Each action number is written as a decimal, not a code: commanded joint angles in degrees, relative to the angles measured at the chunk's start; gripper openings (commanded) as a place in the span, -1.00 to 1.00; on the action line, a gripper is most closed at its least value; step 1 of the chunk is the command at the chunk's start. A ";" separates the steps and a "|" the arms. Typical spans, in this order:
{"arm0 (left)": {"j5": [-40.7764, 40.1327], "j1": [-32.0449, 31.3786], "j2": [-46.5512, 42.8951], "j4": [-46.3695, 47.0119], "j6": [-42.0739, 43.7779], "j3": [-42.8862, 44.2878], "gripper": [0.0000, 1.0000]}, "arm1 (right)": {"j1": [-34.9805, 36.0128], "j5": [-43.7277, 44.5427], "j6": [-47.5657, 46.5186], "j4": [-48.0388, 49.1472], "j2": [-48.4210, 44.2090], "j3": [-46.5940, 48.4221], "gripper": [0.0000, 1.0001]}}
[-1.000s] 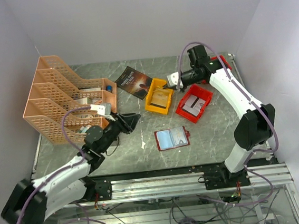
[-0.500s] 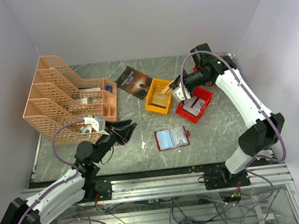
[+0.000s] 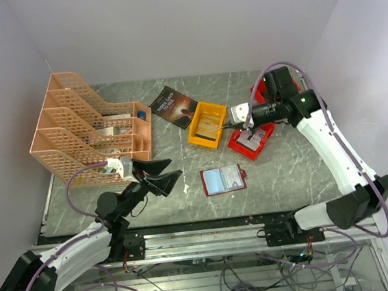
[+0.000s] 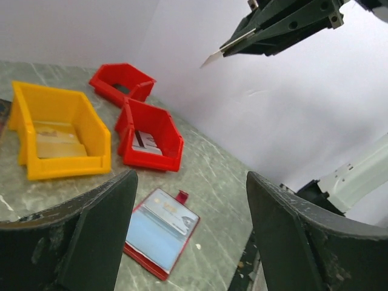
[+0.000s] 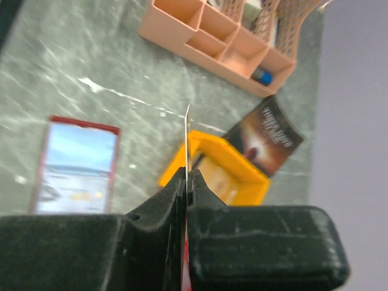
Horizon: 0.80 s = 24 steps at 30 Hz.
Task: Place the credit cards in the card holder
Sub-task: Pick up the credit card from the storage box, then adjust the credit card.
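Dark marbled tabletop [image 3: 286, 171], plain pale walls [image 3: 169, 31]. Left gripper [image 3: 174, 166], lower left, stands apart, empty. Right gripper [image 5: 186, 182] clamped on credit card [image 5: 187, 133].

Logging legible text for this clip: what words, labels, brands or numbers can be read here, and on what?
Dark-covered book: pale title lines, too small and blurred to read.
Open dark red folding card holder: faint print inside, unreadable.
Pale card in red plastic bin: dark stripe, no legible text.
No text can be quoted.

Plain pale walls [image 3: 168, 24] enclose a dark marbled table [image 3: 286, 171] (pale veins), evenly lit.
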 commanded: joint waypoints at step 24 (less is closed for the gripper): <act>-12.87 -8.31 10.72 -5.23 -32.31 9.62 0.45 | -6.67 -18.94 143.03 73.36 -1.93 -37.14 -1.00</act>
